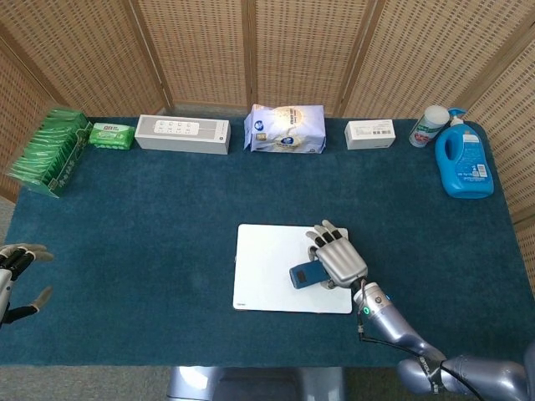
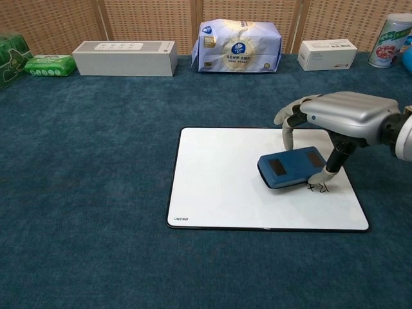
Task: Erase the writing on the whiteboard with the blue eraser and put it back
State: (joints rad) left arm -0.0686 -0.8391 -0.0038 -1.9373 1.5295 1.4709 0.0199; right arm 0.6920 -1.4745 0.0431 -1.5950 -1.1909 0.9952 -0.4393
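Blue rectangular eraser (image 2: pixel 290 168) is lying on the white whiteboard (image 2: pixel 219 187), lower right of frame, right hand (image 2: pixel 341 112) fingers (image 2: pixel 288 132) gripping it beside the black writing (image 2: pixel 318 187); left hand (image 1: pixel 12 271) fingers spreading open, holding nothing.

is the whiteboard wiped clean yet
Not yet: dark writing remains on the whiteboard beside the blue eraser held by the right hand.

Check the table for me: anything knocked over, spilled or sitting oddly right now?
Nothing stands out. The right hand holds the blue eraser on the whiteboard, angled against its edges, beside the remaining writing. The items along the back edge look orderly.
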